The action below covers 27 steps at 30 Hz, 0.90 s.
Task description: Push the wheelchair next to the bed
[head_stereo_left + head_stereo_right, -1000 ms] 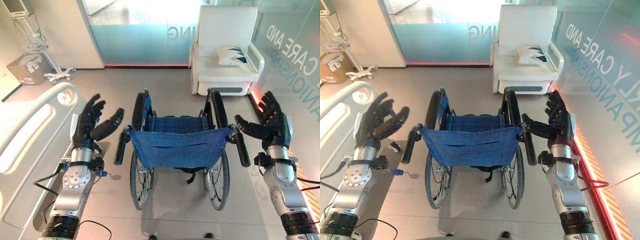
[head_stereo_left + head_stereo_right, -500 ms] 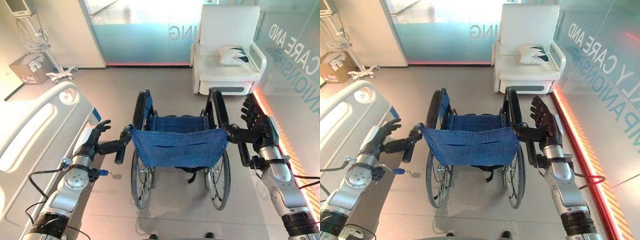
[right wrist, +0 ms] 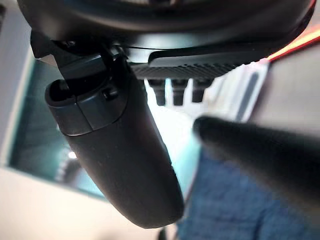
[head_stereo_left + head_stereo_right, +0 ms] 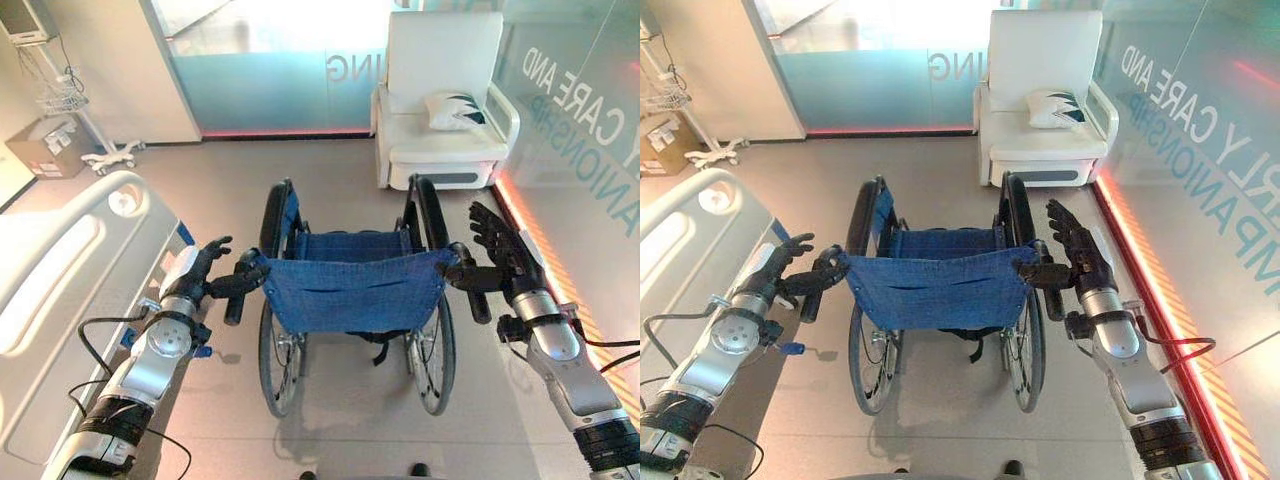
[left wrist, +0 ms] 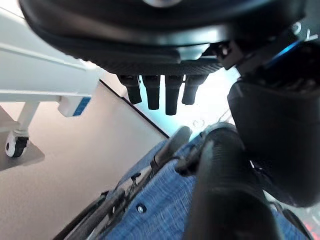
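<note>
The wheelchair (image 4: 350,300) stands in the middle of the frame on the grey floor (image 4: 330,180), its blue fabric back (image 4: 348,292) facing the camera and its two large wheels on either side. Its front points toward the upper part of the frame, where a white armchair (image 4: 440,100) with a patterned cushion (image 4: 455,108) sits in the upper right against a glass wall.

The bed (image 4: 70,270) runs along the left edge of the frame, its white side rail just beside the left arm. The wheelchair sits near the bed, with a strip of floor between them.

The left robot hand (image 4: 195,275) is at the left push handle (image 4: 240,290) in the centre left of the frame. In the left wrist view the handle lies between the thumb and the row of fingers (image 5: 159,92); the fingers stand out straight past it, not curled round, so the hand is wide.

The right robot hand (image 4: 500,258) is at the right push handle (image 4: 470,290) in the centre right. Its fingers fan out straight and spread, and its thumb reaches toward the top of the handle; in the right wrist view the handle shows as a dark bar beside the thumb (image 3: 120,150). This hand is wide too.

In the upper left corner a cardboard box (image 4: 45,145) stands on the floor beside a white wheeled stand (image 4: 85,120).
</note>
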### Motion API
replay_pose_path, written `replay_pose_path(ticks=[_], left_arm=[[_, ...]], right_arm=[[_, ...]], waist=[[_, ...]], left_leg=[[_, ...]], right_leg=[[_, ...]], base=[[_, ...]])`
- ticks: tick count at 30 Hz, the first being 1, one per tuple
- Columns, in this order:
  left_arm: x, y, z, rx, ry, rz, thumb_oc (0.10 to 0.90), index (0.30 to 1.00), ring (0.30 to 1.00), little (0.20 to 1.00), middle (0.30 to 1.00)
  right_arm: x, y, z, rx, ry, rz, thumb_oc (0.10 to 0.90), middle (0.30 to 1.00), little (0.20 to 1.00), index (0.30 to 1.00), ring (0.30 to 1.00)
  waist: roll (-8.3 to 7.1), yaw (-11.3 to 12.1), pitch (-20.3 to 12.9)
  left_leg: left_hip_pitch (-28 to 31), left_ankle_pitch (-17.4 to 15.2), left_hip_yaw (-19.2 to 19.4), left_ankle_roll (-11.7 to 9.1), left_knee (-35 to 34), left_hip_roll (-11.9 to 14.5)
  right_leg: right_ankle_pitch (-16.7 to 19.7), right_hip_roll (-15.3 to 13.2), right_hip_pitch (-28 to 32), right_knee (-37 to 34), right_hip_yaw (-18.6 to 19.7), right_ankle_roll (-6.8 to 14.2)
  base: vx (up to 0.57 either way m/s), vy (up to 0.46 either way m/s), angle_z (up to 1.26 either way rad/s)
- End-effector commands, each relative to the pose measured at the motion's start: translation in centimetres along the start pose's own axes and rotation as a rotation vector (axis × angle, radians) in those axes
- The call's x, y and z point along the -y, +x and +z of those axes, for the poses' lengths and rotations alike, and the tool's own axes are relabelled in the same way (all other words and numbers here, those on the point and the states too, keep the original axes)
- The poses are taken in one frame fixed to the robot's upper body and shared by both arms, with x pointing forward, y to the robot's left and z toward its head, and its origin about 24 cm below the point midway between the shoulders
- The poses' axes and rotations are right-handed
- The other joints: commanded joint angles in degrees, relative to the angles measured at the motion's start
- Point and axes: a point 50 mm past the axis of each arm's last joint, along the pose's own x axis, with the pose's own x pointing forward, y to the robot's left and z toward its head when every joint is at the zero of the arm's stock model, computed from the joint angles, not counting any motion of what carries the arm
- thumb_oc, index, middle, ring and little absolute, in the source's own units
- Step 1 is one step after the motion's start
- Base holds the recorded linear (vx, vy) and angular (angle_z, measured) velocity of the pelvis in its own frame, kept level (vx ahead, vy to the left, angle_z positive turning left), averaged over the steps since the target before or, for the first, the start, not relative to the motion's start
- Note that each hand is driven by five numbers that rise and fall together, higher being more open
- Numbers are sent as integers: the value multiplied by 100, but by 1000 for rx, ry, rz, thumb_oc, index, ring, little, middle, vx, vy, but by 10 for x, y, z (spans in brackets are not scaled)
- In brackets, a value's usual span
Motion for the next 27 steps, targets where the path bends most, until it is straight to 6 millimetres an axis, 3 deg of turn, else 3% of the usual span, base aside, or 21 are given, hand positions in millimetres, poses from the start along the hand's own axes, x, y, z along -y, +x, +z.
replay_pose_path(ticks=[1,9,12,21,27], left_arm=[[-26,9,-14,-118,168,-3,800,900,900,900,900],[-44,6,-26,-265,258,-115,800,900,900,900,900],[-52,7,-26,-293,261,-125,800,900,900,900,900],[-56,14,-15,-298,315,-162,800,900,900,900,900],[-64,18,0,-264,376,-164,800,900,900,900,900]], right_arm=[[16,22,66,255,-159,-28,800,900,900,900,900],[46,24,51,66,-392,-117,800,900,900,900,900],[51,29,52,31,-392,-120,800,900,900,900,900],[36,48,51,-71,-406,-52,800,900,900,900,900],[24,58,30,-283,-495,51,800,900,900,900,900]], waist=[[-224,-243,-82],[-206,-293,34],[-211,-279,64],[-221,-155,72],[-244,-40,63]], left_leg=[[-138,-108,262,526,21,-755],[-146,-93,302,524,21,-759],[-146,-89,300,524,21,-759],[-173,-75,218,524,21,-781],[-203,-55,163,520,21,-790]], right_leg=[[-48,534,157,20,-45,-381],[-11,560,129,20,13,-355],[-2,561,130,20,11,-350],[-11,541,150,20,-46,-361],[-12,509,153,20,-115,-374]], base=[[-35,-5,-5],[-31,-4,-1],[0,0,0],[0,0,0],[0,0,0]])
